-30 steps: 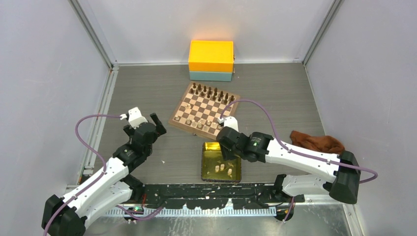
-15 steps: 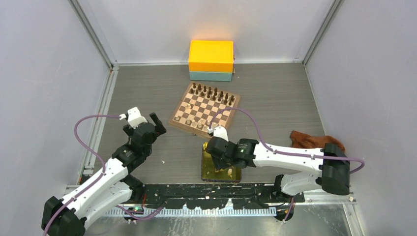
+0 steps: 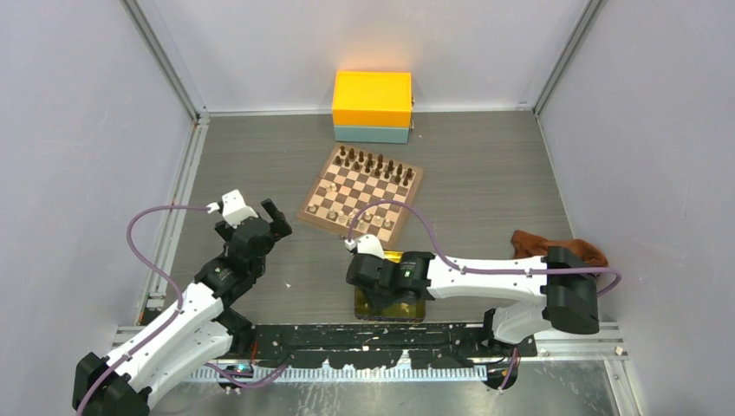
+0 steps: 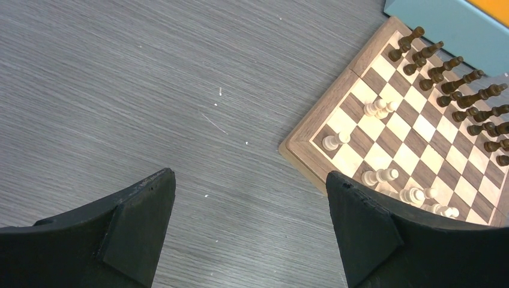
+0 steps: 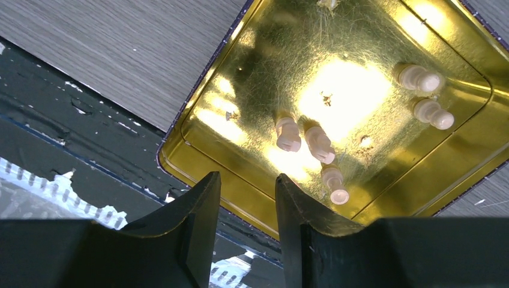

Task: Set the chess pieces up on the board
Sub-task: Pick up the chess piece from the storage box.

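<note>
The board (image 3: 322, 211) lies mid-table, with dark pieces (image 3: 373, 162) on its far rows and a few cream chess pieces (image 3: 349, 218) near its near edge. They also show in the left wrist view (image 4: 333, 141). Several more cream pieces (image 5: 318, 144) lie in the gold tray (image 5: 270, 60), which sits in front of the board (image 3: 416, 314). My right gripper (image 5: 247, 178) hovers over the tray's near-left corner, jaws a little apart and empty. In the top view it is under the wrist (image 3: 371, 279). My left gripper (image 4: 250, 175) is wide open and empty over bare table left of the board (image 4: 303, 144).
An orange box on a teal box (image 3: 372, 106) stands behind the board. A brown cloth (image 3: 555, 250) lies at the right. A black rail (image 3: 347, 338) runs along the near edge, just below the tray. Grey walls close in both sides.
My right arm has swung left and toward the near edge, from the board's near edge to over the tray's near-left corner. The left arm has barely moved.
</note>
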You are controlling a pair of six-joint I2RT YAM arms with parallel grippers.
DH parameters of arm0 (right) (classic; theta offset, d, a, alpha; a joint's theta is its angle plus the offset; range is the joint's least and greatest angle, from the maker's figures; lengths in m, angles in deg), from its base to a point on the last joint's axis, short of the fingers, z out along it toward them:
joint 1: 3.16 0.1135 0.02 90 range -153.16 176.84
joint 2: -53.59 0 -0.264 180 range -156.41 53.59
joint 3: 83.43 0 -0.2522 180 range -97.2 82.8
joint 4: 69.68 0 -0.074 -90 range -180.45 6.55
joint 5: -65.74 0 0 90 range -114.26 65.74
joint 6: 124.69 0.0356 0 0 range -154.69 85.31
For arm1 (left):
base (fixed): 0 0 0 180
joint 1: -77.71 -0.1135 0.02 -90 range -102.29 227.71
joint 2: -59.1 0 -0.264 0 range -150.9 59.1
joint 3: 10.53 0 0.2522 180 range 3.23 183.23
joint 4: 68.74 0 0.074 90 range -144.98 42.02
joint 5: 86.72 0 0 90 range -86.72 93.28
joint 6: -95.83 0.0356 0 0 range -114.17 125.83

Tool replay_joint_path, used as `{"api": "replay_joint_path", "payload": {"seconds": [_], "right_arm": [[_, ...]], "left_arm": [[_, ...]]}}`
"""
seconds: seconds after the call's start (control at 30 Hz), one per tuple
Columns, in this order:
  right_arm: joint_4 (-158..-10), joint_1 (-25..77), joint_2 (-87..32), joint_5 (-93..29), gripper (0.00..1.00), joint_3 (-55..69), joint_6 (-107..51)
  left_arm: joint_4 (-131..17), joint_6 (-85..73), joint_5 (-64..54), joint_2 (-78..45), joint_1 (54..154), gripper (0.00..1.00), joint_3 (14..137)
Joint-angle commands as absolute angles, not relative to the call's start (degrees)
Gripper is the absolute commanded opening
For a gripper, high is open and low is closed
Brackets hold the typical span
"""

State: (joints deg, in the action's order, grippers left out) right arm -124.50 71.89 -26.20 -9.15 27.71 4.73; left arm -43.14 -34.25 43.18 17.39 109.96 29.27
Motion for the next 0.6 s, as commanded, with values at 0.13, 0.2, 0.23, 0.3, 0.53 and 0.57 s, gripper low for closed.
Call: {"api": "replay_joint_path", "payload": {"seconds": [0.13,0.2,0.23,0.3,0.53,0.57], "right_arm": [[-126.5,72.3,-28.7,-5.4,0.45,24.3,0.2],[-126.6,72.2,-29.4,-4.7,0.45,24.2,-0.4],[-126.5,72.1,-29.7,-4.5,0.45,24.3,-0.6],[-126.2,71.9,-30.0,-4.5,0.45,24.4,-0.7],[-124.5,70.7,-29.8,-5.1,0.45,25.9,-0.8],[-124.1,70.5,-29.8,-5.3,0.45,26.1,-0.8]], "left_arm": [[-45.1,-34.3,44.4,19.4,110.1,0.96,28.5],[-45.1,-34.3,44.5,19.5,110.1,0.96,28.5],[-45.1,-34.3,44.5,19.5,110.1,0.96,28.5],[-45.1,-34.3,44.5,19.5,110.1,0.96,28.5],[-45.4,-34.5,44.5,19.1,110.1,0.96,28.2],[-45.5,-34.5,44.5,19.0,110.1,0.96,28.1]]}}
